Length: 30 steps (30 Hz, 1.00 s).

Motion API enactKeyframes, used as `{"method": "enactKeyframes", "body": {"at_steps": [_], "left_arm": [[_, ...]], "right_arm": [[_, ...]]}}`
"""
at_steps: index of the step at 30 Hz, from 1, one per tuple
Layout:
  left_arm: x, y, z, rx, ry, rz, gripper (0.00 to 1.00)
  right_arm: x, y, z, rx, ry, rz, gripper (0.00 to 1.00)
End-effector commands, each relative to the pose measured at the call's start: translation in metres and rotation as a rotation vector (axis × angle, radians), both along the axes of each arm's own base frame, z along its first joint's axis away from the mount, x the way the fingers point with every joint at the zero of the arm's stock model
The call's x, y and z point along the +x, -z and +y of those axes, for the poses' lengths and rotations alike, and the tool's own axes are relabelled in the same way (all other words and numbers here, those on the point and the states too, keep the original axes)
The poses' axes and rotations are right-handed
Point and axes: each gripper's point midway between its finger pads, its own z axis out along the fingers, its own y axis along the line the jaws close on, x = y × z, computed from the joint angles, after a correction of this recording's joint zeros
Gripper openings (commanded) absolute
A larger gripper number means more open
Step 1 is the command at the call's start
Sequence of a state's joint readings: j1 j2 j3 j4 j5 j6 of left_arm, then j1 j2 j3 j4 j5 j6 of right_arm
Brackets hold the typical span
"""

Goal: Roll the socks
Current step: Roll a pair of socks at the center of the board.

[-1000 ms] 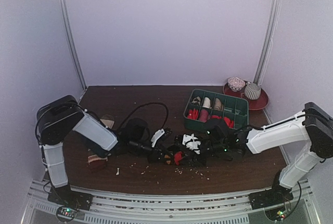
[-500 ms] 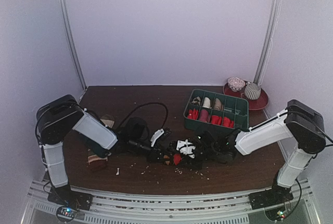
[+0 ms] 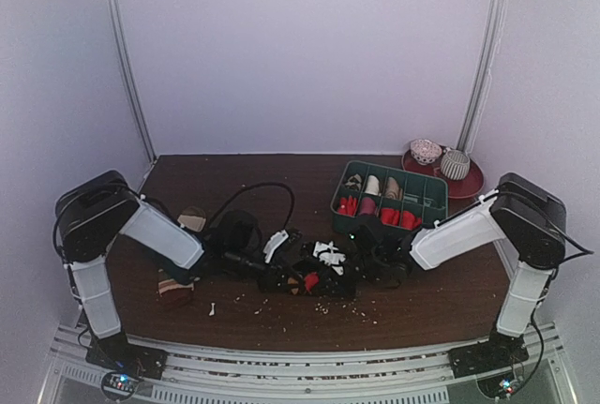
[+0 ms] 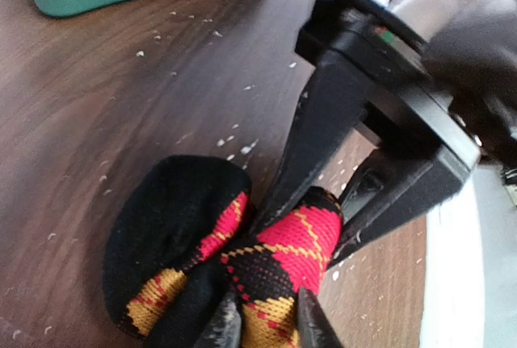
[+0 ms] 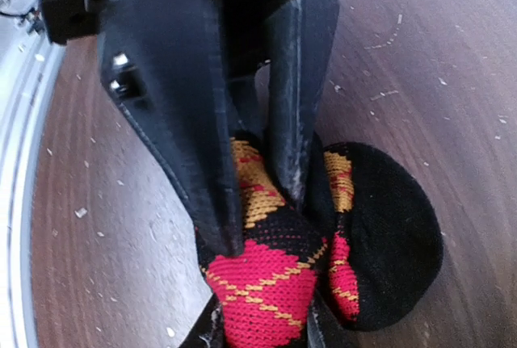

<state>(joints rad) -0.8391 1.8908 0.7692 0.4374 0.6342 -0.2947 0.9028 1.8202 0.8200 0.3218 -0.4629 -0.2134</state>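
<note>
The black argyle sock (image 4: pixel 190 239), with red, orange and yellow diamonds, lies bunched on the dark wood table. It also shows in the right wrist view (image 5: pixel 275 283) and in the top view (image 3: pixel 309 280). My left gripper (image 4: pixel 266 325) is shut on one end of a fold of it. My right gripper (image 5: pixel 262 336) is shut on the other end, facing the left one. The two grippers meet at the middle front of the table, left gripper (image 3: pixel 281 277) and right gripper (image 3: pixel 349 268). A reddish and beige bundle (image 3: pixel 174 287) lies by the left arm; I cannot tell whether it is the red sock.
A green divided tray (image 3: pixel 433 207) with rolled socks stands at the back right. A red plate (image 3: pixel 469 184) with a patterned bowl and a striped cup is behind it. A black cable (image 3: pixel 262 190) and a dark lump (image 3: pixel 239 231) left of centre are parts of my left arm. Small white crumbs dot the table front.
The right arm has swung in towards the centre. Both grippers and the sock have shifted a little to the left.
</note>
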Motion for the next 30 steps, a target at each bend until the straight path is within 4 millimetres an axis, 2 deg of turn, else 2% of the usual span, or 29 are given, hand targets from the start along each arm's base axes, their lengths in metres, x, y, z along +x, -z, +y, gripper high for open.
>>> {"method": "enactKeyframes", "body": {"at_steps": [1, 5, 7, 9, 11, 16, 22, 23, 24, 27, 30], "left_arm": [[-0.021, 0.046, 0.044, 0.238, -0.062, 0.036, 0.28], [0.003, -0.003, 0.031, 0.102, -0.092, -0.176, 0.36], [0.005, -0.022, 0.029, 0.033, -0.083, -0.265, 0.4], [0.002, -0.032, 0.028, -0.025, -0.059, -0.323, 0.42], [-0.003, -0.036, 0.027, -0.069, -0.031, -0.357, 0.43], [-0.014, -0.03, 0.023, -0.144, 0.013, -0.35, 0.46], [-0.016, -0.023, 0.019, -0.173, 0.024, -0.323, 0.49], [-0.016, -0.02, 0.018, -0.163, 0.026, -0.314, 0.48], [-0.017, -0.017, 0.017, -0.157, 0.035, -0.302, 0.42], [-0.021, -0.006, 0.016, -0.131, 0.057, -0.247, 0.16], [-0.027, 0.01, 0.02, -0.084, 0.062, -0.186, 0.02]], "right_arm": [[-0.031, 0.056, -0.023, -0.11, 0.029, 0.33, 0.21], [-0.045, 0.071, -0.031, -0.178, 0.013, 0.472, 0.21], [-0.052, 0.072, -0.034, -0.197, 0.003, 0.524, 0.21], [-0.057, 0.073, -0.037, -0.222, 0.0, 0.576, 0.21], [-0.06, 0.073, -0.038, -0.245, -0.003, 0.613, 0.21], [-0.061, 0.078, -0.041, -0.298, 0.0, 0.645, 0.21], [-0.064, 0.081, -0.043, -0.329, -0.018, 0.67, 0.21], [-0.064, 0.081, -0.043, -0.329, -0.018, 0.667, 0.21], [-0.063, 0.08, -0.042, -0.327, -0.021, 0.665, 0.21], [-0.061, 0.078, -0.04, -0.32, -0.024, 0.655, 0.21], [-0.055, 0.074, -0.034, -0.298, -0.026, 0.637, 0.22]]}}
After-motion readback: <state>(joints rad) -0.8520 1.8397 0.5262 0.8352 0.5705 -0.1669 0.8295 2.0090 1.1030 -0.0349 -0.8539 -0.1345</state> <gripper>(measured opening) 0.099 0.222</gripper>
